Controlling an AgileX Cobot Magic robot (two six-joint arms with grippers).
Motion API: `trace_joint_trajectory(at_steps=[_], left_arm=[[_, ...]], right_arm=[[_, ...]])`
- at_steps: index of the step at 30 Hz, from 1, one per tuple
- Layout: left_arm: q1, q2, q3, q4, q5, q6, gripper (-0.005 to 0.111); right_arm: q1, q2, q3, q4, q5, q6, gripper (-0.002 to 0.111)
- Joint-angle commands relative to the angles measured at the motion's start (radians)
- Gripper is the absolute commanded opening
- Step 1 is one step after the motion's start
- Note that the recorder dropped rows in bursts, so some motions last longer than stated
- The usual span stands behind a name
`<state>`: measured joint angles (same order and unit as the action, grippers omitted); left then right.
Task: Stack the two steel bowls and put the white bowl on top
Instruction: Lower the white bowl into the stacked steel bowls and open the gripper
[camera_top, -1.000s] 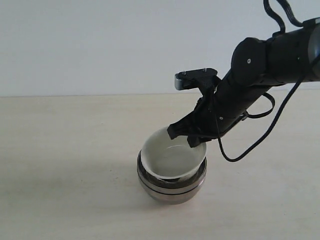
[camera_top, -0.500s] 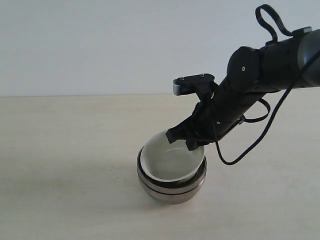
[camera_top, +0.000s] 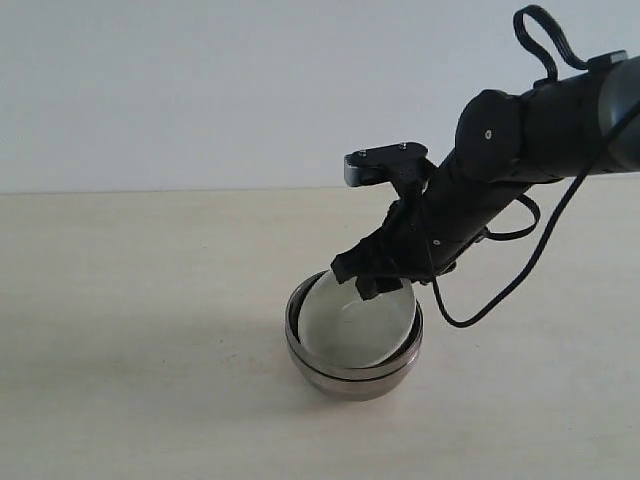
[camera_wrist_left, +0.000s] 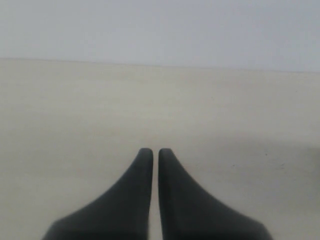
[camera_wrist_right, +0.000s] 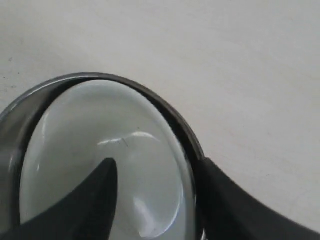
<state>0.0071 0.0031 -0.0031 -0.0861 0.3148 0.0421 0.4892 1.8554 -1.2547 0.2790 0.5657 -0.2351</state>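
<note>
Done: we see steel bowls (camera_top: 350, 385) nested, lower centre
Pending: white bowl (camera_top: 355, 325) tilted inside, unsettled
Right pincer (camera_wrist_right: 154, 164): parted astride its rim, holding nothing
Left pincer (camera_wrist_left: 151, 151): closed, empty

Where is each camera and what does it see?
Exterior view: off the arms, looking down at the steel bowls holding the white bowl; shows the right arm and right gripper.
Left wrist view: on the left arm, facing the table; shows the shut left gripper.
Right wrist view: on the right arm, looking into the white bowl; shows fingers astride its rim.
Exterior and right wrist share the bowls.
</note>
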Motion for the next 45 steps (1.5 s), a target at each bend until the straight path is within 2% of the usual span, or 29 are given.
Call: trace_joint_trajectory(at_steps=[1, 6, 7, 10, 11, 12, 19, 30, 45], left_arm=[[-0.005, -0.003, 0.003, 0.000, -0.007, -0.005, 0.004], [-0.005, -0.003, 0.003, 0.000, -0.007, -0.005, 0.004], [-0.005, -0.003, 0.003, 0.000, -0.007, -0.005, 0.004], [-0.005, -0.003, 0.003, 0.000, -0.007, -0.005, 0.004], [-0.005, -0.003, 0.003, 0.000, -0.007, -0.005, 0.004], [-0.005, -0.003, 0.003, 0.000, -0.007, -0.005, 0.004], [-0.005, -0.003, 0.003, 0.000, -0.007, -0.005, 0.004], [-0.005, -0.003, 0.003, 0.000, -0.007, -0.005, 0.004], [-0.005, -0.003, 0.003, 0.000, -0.007, -0.005, 0.004]], right_arm=[[-0.002, -0.068, -0.002, 0.000, -0.013, -0.033, 0.044], [-0.002, -0.133, -0.002, 0.000, -0.017, -0.036, 0.044], [-0.002, -0.139, -0.002, 0.000, -0.013, -0.034, 0.041], [-0.002, -0.147, -0.002, 0.000, 0.012, -0.034, 0.016], [-0.002, -0.145, 0.006, 0.000, 0.014, -0.041, 0.004], [-0.002, -0.145, 0.019, 0.000, -0.004, -0.044, 0.000], [-0.002, -0.145, 0.119, -0.051, -0.170, -0.051, 0.000], [-0.002, -0.140, 0.217, -0.057, -0.267, -0.051, 0.000], [-0.002, -0.083, 0.217, -0.055, -0.279, -0.051, 0.000]])
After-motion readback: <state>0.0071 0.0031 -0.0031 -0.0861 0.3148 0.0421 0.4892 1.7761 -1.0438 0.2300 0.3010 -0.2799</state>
